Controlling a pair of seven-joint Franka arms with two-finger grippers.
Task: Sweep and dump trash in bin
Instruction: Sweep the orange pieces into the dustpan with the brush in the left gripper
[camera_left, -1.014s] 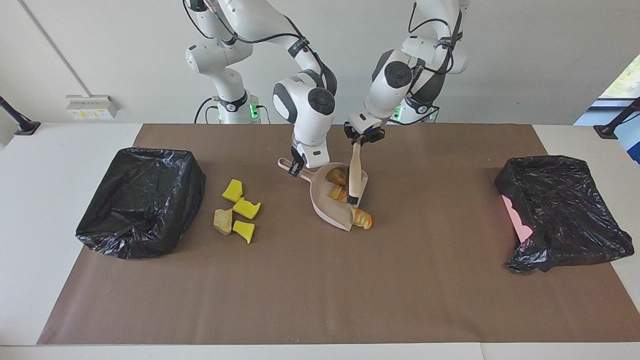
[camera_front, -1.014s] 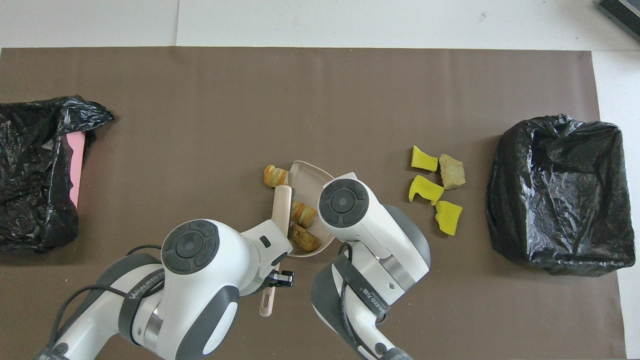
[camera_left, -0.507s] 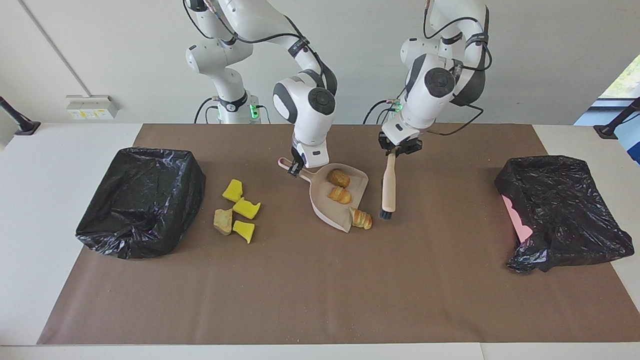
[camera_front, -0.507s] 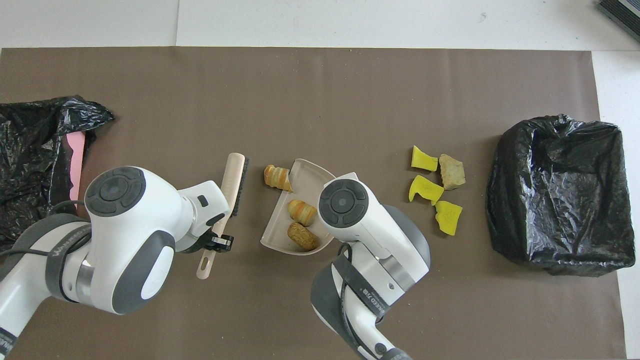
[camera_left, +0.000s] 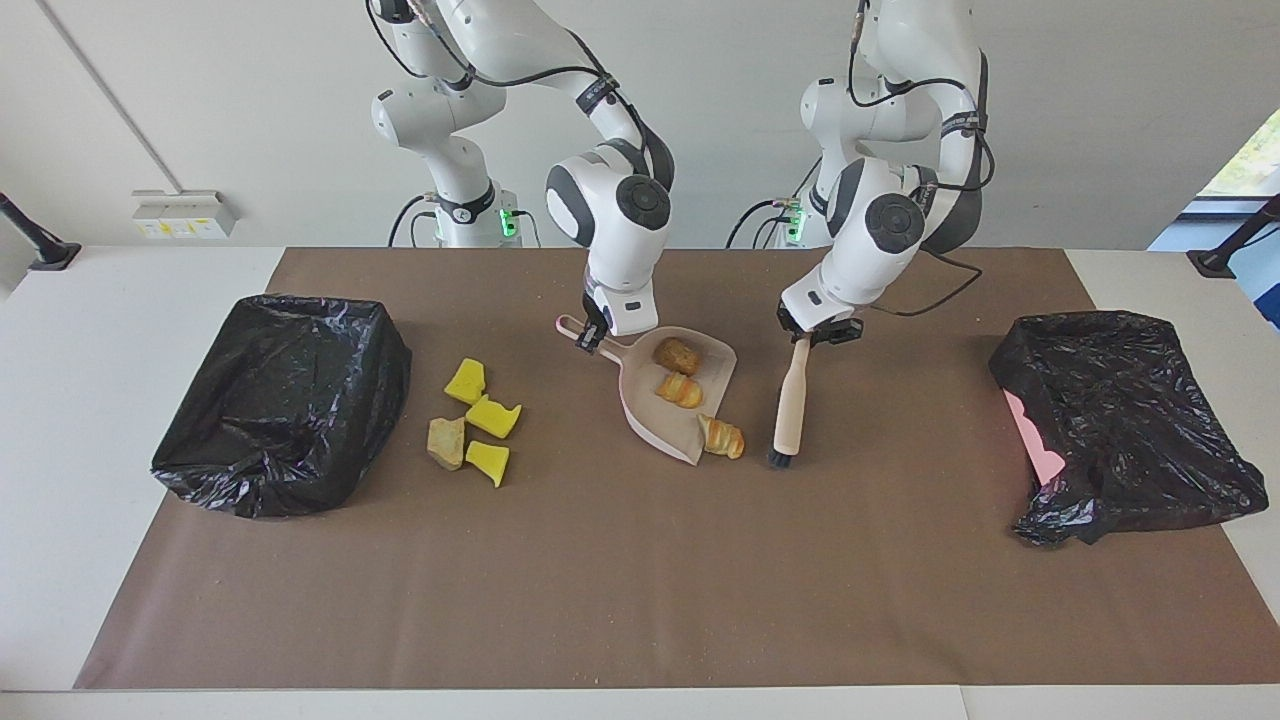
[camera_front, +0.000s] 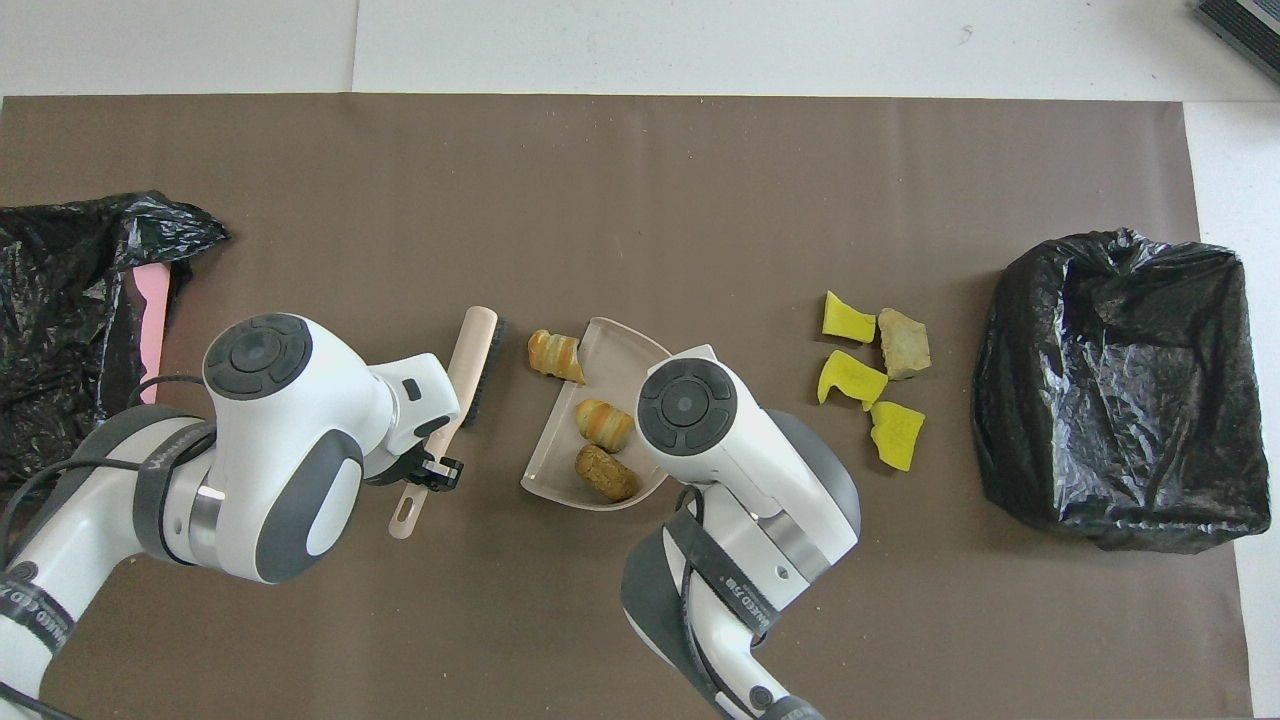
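Note:
My right gripper is shut on the handle of the pink dustpan, which lies on the mat; in the overhead view the arm hides that gripper. Two bread-like trash pieces lie in the pan, and a third rests at its lip. My left gripper is shut on a wooden brush, whose bristle end is low by the mat beside that third piece. Yellow sponge chunks and a tan lump lie toward the right arm's end.
A black-bagged bin stands at the right arm's end, close to the sponge chunks. Another black-bagged bin, with pink showing at its side, stands at the left arm's end. A brown mat covers the table.
My left arm carried the brush out of the dustpan toward its own end of the table and lowered it beside the bread piece at the lip. The right arm and dustpan stayed put.

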